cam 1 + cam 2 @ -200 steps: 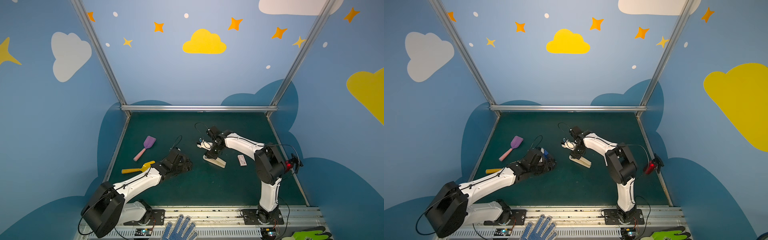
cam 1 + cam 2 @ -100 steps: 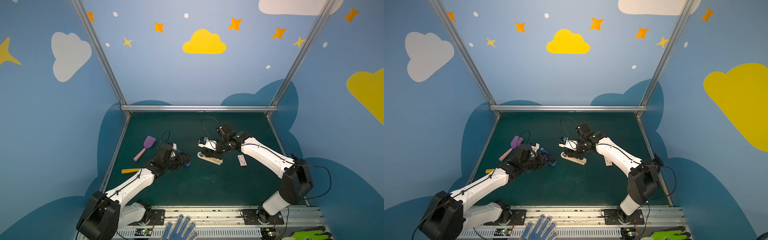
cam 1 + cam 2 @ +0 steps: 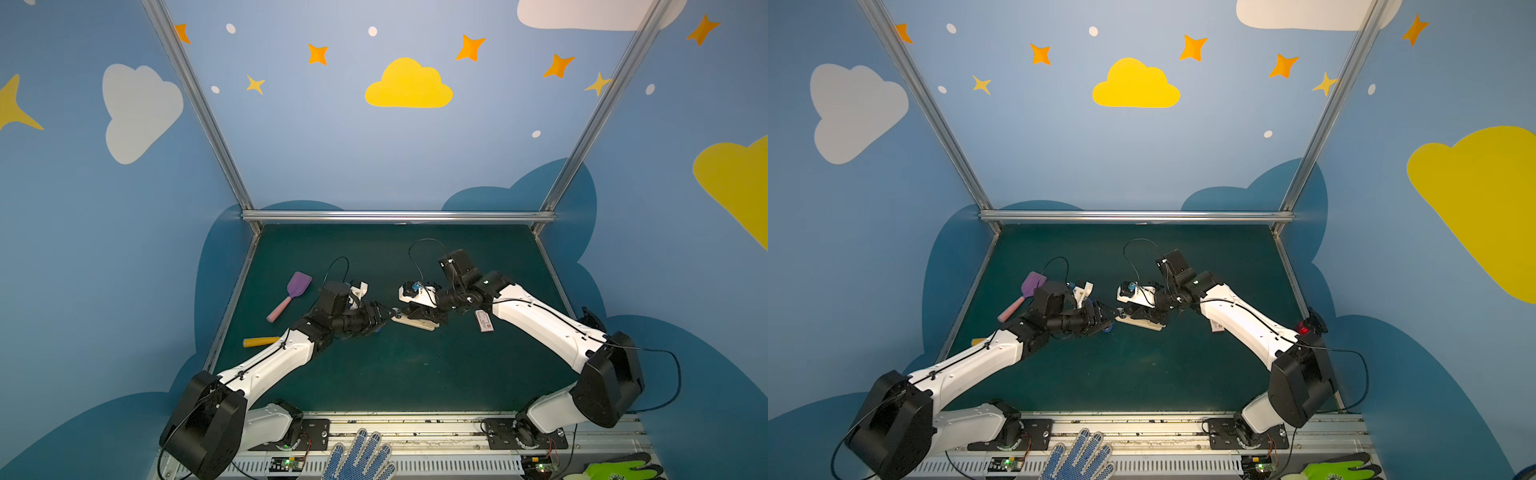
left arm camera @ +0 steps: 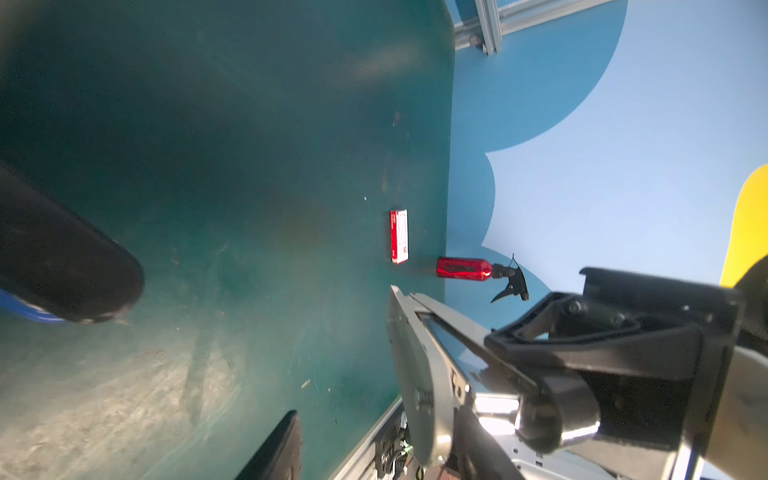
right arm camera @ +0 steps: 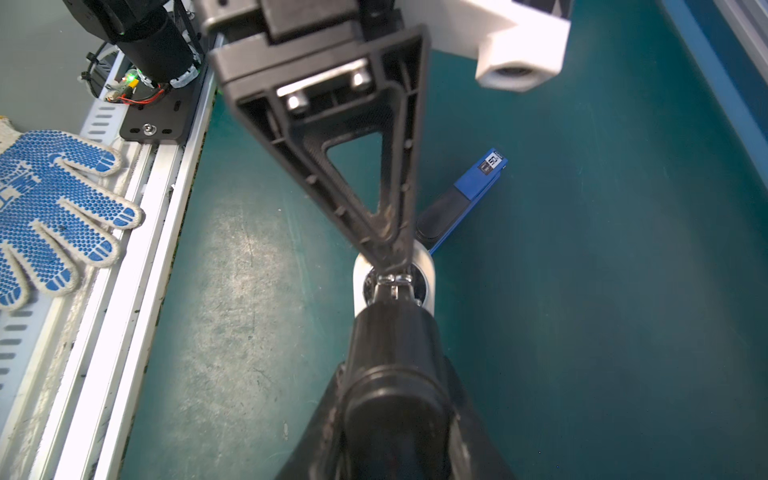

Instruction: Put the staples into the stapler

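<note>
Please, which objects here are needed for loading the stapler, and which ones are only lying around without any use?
For the job:
- white stapler, the one being gripped
- staple box

Lying about:
- blue stapler, apparently spare
- purple spatula
- yellow handle
- red spray bottle
- blue-dotted glove
- green glove

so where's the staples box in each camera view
In a top view: staples box lies on the mat, right of the stapler, in full sight.
In a top view: the box is mostly hidden by the right arm.
Left wrist: mid-picture, beside a red spray bottle.
Right wrist: not in it.
Shared landmark: the stapler.
</note>
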### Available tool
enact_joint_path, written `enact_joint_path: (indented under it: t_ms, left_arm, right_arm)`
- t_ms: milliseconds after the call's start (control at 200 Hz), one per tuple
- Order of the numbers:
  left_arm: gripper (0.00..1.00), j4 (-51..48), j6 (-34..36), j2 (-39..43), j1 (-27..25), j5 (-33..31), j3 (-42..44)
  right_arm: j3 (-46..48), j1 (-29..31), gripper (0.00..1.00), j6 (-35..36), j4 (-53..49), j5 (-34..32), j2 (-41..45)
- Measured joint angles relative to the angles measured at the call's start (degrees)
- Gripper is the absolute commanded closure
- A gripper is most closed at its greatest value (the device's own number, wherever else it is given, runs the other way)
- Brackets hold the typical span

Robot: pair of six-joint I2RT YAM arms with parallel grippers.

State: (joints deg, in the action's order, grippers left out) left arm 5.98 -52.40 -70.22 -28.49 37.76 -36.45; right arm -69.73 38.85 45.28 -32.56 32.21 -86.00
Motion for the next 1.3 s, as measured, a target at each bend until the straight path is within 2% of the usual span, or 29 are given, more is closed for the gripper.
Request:
enact_joint_path:
  t_ms: [310,436,606,831,941,1092,1297]
  left_arm:
    - [0.62,0.7,-0.2,-1.3,-1.1,0.4,-0.2]
    - [0.64,0.9,-0.4,-3.4,-1.2,0.4,-1.2]
    - [0.96,2.0,-0.3,-5.8,-1.7,1.0,-3.4]
    - [0.96,5.9,-0.6,-7.6,-2.1,1.8,-3.0]
    - [0.96,8.1,-1.9,-7.0,-1.6,1.5,-1.0]
    - [0.96,11.0,-4.5,-3.8,0.5,0.1,1.8]
    - [0.96,12.3,-8.4,1.9,3.4,-1.7,5.2]
  right_arm:
    - [1.4,0.0,1.0,0.2,2.0,1.4,0.9]
    - [4.6,0.0,1.0,-0.3,4.0,2.8,3.3]
    - [5.4,0.3,1.0,-0.5,4.9,3.5,4.3]
    - [5.4,-0.4,1.0,-1.4,4.8,1.6,4.4]
    - [5.4,-1.6,1.0,-4.9,5.2,1.9,5.1]
    - [7.3,-6.5,1.0,-10.2,10.0,8.5,8.0]
    - [12.6,-15.0,1.0,-21.2,22.8,19.1,11.0]
